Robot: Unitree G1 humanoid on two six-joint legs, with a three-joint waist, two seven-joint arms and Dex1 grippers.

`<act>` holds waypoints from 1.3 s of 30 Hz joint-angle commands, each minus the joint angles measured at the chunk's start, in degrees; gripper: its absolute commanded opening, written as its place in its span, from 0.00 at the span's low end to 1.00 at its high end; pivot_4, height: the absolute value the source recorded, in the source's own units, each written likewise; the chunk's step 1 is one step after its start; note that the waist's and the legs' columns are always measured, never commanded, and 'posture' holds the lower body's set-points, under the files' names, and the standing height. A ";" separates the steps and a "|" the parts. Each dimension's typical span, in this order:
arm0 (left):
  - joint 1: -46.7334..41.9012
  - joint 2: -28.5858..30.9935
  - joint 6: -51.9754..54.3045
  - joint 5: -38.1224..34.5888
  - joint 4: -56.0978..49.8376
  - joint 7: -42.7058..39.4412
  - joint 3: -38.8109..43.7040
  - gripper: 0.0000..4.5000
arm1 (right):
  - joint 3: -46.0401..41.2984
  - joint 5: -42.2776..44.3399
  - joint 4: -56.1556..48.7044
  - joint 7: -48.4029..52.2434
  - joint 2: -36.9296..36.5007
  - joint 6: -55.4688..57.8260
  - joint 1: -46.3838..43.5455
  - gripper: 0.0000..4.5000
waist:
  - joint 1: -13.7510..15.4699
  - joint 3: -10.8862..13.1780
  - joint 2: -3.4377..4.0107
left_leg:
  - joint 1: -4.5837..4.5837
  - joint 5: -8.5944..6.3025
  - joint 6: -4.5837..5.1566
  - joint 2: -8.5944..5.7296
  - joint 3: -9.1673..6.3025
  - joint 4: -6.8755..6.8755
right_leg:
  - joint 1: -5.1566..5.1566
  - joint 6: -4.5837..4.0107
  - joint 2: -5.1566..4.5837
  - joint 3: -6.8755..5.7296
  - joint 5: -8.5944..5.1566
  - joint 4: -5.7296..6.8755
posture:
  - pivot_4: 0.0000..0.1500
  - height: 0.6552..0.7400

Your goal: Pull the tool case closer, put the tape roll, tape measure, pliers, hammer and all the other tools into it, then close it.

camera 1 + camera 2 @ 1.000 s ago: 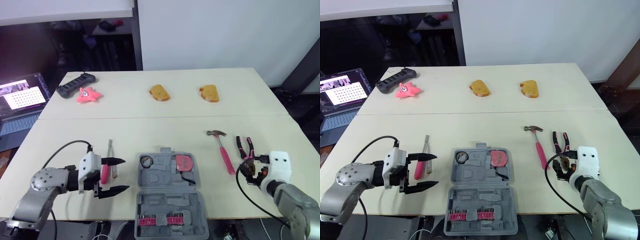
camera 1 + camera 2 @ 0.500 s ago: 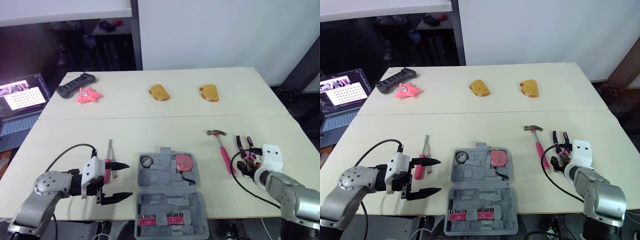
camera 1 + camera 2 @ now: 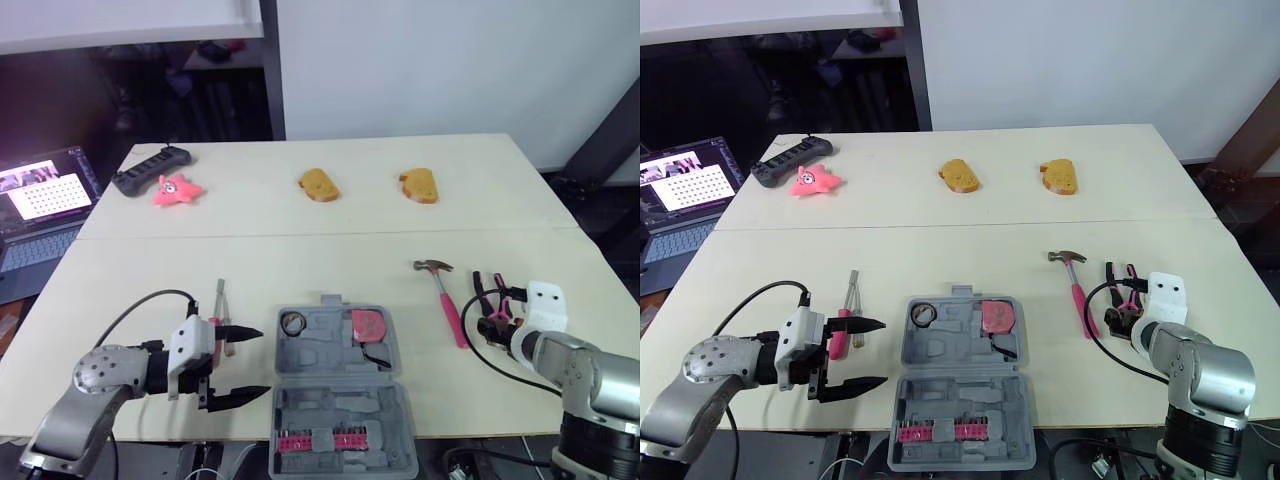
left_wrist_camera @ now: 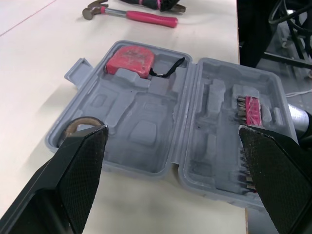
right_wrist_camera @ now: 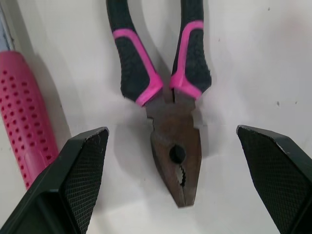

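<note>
The right end effector (image 5: 170, 134) had advanced to the pliers (image 5: 168, 97), right of the open tool case (image 3: 960, 395), with its fingers spread wide either side of the pliers' head. The left end effector (image 3: 881, 352), fingers apart, had edged nearer the case's left side. Tape measure (image 3: 998, 316) and tape roll (image 3: 930, 314) sat inside the case. The hammer (image 3: 1077, 290) lay on the desk (image 3: 940, 250) between case and pliers.

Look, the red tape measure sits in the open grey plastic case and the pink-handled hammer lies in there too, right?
Not quite. The red tape measure does sit in the open grey plastic case, but the pink-handled hammer lies outside it, on the cream table to its right, as the left eye view shows.
</note>
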 commanded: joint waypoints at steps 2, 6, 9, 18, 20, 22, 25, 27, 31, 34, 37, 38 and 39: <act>0.78 -0.16 -1.38 -0.43 -2.06 0.63 0.48 1.00 | 0.44 -0.84 0.61 0.68 -1.56 0.57 -1.57 0.87 | -0.03 0.00 0.00 | 0.00 0.00 0.00 0.00 0.00 0.00 | 0.00 0.00 0.00 0.00 0.00 0.00 | 1.00 1.00; 1.39 -0.05 -1.66 -0.42 -2.22 1.10 0.61 1.00 | 0.64 -1.33 2.17 1.04 -2.24 0.18 -2.41 0.47 | -0.02 0.00 0.01 | 0.00 0.00 0.00 0.00 0.00 0.00 | 0.00 0.00 0.00 0.00 0.00 0.00 | 1.00 1.00; 1.51 0.05 -1.65 -0.48 -2.33 1.47 0.64 1.00 | 0.88 -1.60 2.24 1.18 -1.86 0.03 -2.63 0.22 | 0.01 0.01 0.01 | 0.00 0.00 0.00 0.00 0.00 0.00 | 0.00 0.00 0.00 0.00 0.00 0.00 | 1.00 1.00; 0.88 0.67 -0.82 -0.84 -2.47 1.78 0.98 1.00 | 1.85 -2.23 -1.11 1.34 -1.39 -3.11 -1.97 0.22 | -0.14 0.04 0.07 | 0.00 0.00 0.00 0.00 0.00 0.00 | 0.00 0.00 0.00 0.00 0.00 0.00 | 1.00 1.00; 0.14 0.80 -0.08 -1.07 -2.70 2.00 0.93 1.00 | 0.97 -1.91 -4.26 1.72 -1.33 -4.61 -1.21 0.22 | -0.09 0.08 0.14 | -0.01 0.00 0.00 0.00 0.00 -0.01 | -0.01 0.00 0.00 0.00 0.00 0.00 | 1.00 1.00; -0.70 1.01 0.56 -1.41 -2.49 2.03 1.15 1.00 | 0.68 -1.64 -8.30 2.41 -2.15 -4.87 -0.14 0.22 | 0.00 0.16 0.27 | -0.03 0.00 0.00 0.00 0.00 -0.01 | -0.02 0.01 0.00 0.00 0.00 0.00 | 1.00 1.00; -1.84 1.58 1.69 -2.12 -1.91 1.95 1.99 1.00 | 0.49 0.19 -15.95 5.64 -5.28 -3.27 1.01 0.22 | 0.07 0.22 0.37 | -0.03 0.00 0.00 0.00 0.00 0.00 | -0.03 0.01 0.00 0.00 0.00 0.00 | 1.00 1.00; -2.59 2.18 2.13 -2.44 -1.06 1.67 2.57 1.00 | 0.87 2.28 -20.50 9.29 -9.07 -1.70 1.68 0.22 | 0.09 0.29 0.45 | -0.07 0.00 0.00 -0.02 0.01 0.01 | -0.04 0.02 -0.02 0.00 0.00 -0.01 | 1.00 1.00; -4.24 3.37 2.69 -3.01 1.37 1.15 3.71 1.00 | 4.62 10.19 -28.32 20.10 -19.06 1.07 2.42 0.22 | -0.08 0.36 0.39 | -0.06 0.00 0.01 0.03 -0.01 0.00 | -0.02 0.03 0.03 -0.07 -0.01 -0.01 | 1.00 1.00; -5.00 4.31 2.67 -2.95 3.21 0.31 4.57 1.00 | 9.99 17.68 -33.17 30.07 -27.57 -0.40 -1.11 0.22 | -0.48 0.50 0.38 | -0.05 -0.01 0.02 0.11 0.00 0.01 | -0.01 0.02 0.17 -0.08 -0.01 -0.03 | 1.00 1.00; -4.82 5.51 2.38 -3.04 4.27 -1.18 5.20 1.00 | 18.13 22.84 -34.26 37.40 -34.38 -1.71 -7.21 0.22 | -0.60 0.67 0.20 | -0.07 -0.01 0.02 0.16 -0.01 -0.01 | -0.02 0.02 0.17 -0.10 -0.01 -0.06 | 1.00 1.00; -4.50 5.99 2.34 -3.13 4.45 -1.87 5.46 1.00 | 21.85 23.96 -33.82 39.08 -35.79 -1.69 -10.38 0.22 | -0.66 0.72 0.12 | -0.08 -0.01 0.02 0.18 -0.04 0.00 | -0.01 0.02 0.19 -0.13 -0.01 -0.07 | 1.00 1.00; -4.35 6.27 2.30 -3.18 4.67 -2.37 5.62 1.00 | 24.52 24.63 -33.30 39.98 -36.64 -1.64 -12.73 0.22 | -0.64 0.77 0.03 | -0.10 -0.01 0.01 0.18 -0.05 0.00 | -0.03 0.01 0.18 -0.12 -0.01 -0.09 | 1.00 1.00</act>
